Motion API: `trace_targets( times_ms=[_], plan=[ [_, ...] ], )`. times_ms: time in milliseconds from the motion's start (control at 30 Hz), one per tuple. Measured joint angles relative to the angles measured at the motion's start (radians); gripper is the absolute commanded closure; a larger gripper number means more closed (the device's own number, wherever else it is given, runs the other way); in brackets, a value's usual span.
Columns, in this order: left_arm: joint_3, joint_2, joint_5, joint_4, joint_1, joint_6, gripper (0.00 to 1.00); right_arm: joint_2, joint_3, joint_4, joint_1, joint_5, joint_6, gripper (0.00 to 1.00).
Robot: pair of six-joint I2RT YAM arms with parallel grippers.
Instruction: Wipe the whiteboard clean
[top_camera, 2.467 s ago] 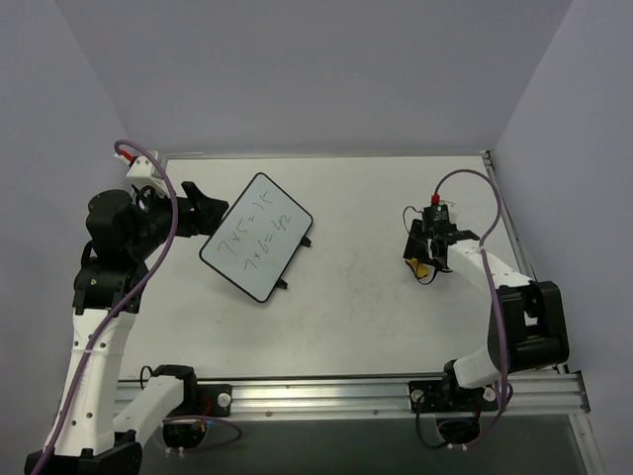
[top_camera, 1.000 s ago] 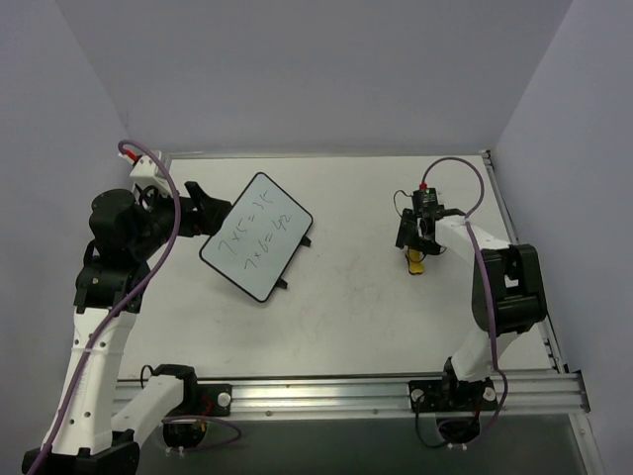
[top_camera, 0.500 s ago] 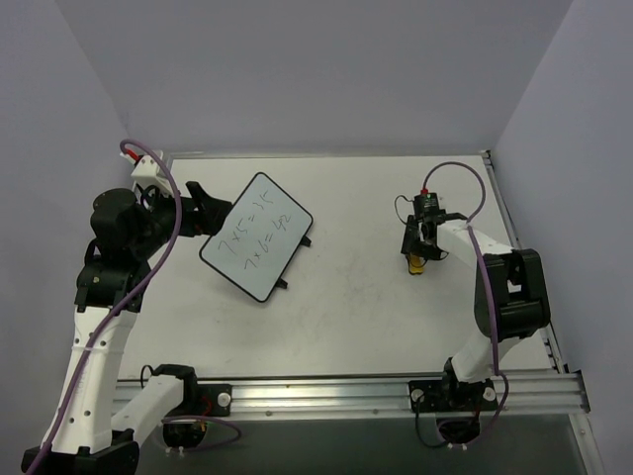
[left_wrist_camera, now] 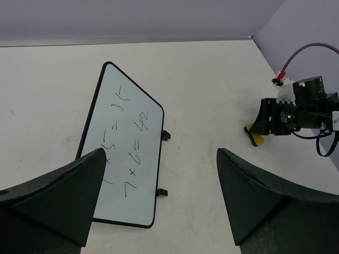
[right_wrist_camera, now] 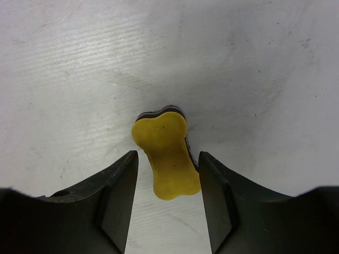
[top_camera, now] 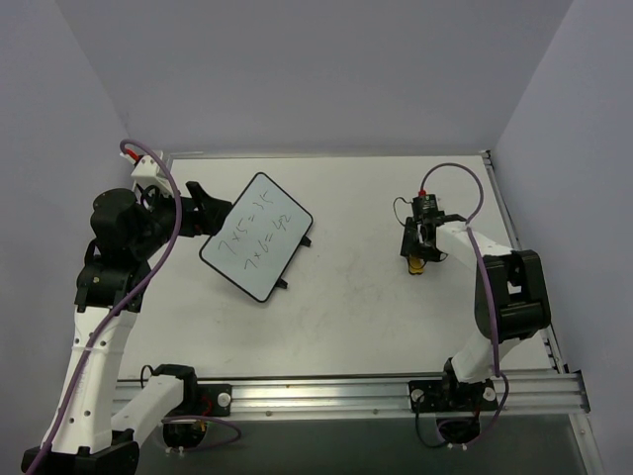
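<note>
The whiteboard [top_camera: 257, 237] lies on the table at centre left, with dark handwritten sums on it; it also shows in the left wrist view [left_wrist_camera: 124, 159]. My left gripper [top_camera: 216, 213] is open and empty, held just left of the board's upper edge [left_wrist_camera: 160, 153]. The yellow-black eraser [top_camera: 416, 264] lies on the table at the right, and shows in the left wrist view [left_wrist_camera: 256, 138]. My right gripper [top_camera: 417, 253] is open and lowered over it. In the right wrist view the eraser [right_wrist_camera: 167, 159] lies between the two fingers of this gripper [right_wrist_camera: 168, 154], with a gap on the left side.
The pale table [top_camera: 356, 307] has a metal rail [top_camera: 346, 396] along its near edge. Lilac walls close in at the back and both sides. The right arm's purple cable [top_camera: 485, 198] loops above its wrist.
The right arm has lowered its gripper a little and settled it over the eraser, fingers on either side. The left arm and the whiteboard have barely moved.
</note>
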Motion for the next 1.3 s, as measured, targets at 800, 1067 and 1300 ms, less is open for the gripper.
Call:
trace_targets(
  times_ms=[800, 1067, 1300],
  plan=[
    [0.000, 0.000, -0.004, 0.000, -0.011, 0.000, 0.06, 0.032, 0.000, 0.020, 0.009, 0.000, -0.001, 0.60],
    [0.000, 0.000, -0.007, 0.000, -0.012, 0.001, 0.06, 0.033, -0.003, 0.026, 0.009, 0.000, -0.003, 0.64],
    [0.000, 0.000, -0.008, 0.000, -0.012, 0.001, 0.06, 0.033, -0.005, 0.028, 0.009, 0.000, -0.003, 0.67]
  ],
)
